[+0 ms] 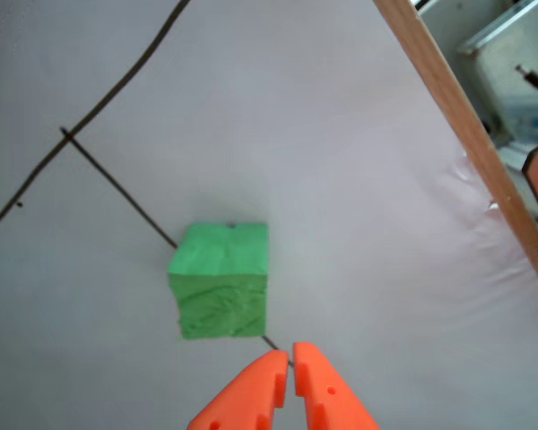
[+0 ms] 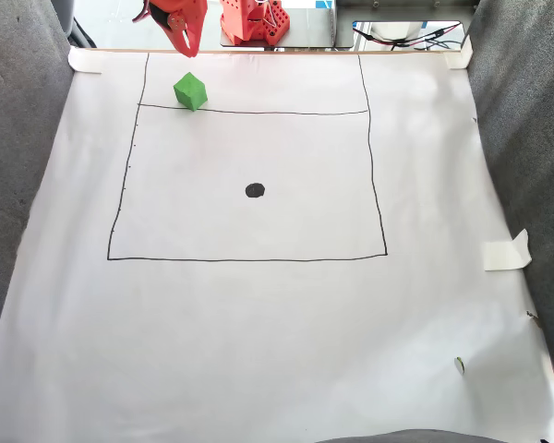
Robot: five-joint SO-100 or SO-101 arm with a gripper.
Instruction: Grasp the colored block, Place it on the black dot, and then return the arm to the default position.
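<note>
Tool (image 1: pixel 292 356) pressed together, empty, tips pointing down just short of green block (image 1: pixel 221 279), black dot (image 2: pixel 255 190) well apart.

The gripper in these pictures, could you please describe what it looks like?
The gripper has two bright orange plastic fingers that taper to points, each with a small hole. In the fixed view the gripper looks red-orange, with a red-orange base behind it at the sheet's far edge.

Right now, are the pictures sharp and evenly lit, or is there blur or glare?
In the other view, the green cube is fairly sharp, the orange gripper slightly soft; light is even. In the fixed view, the paper is bright without harsh glare, and the black dot is clear.
</note>
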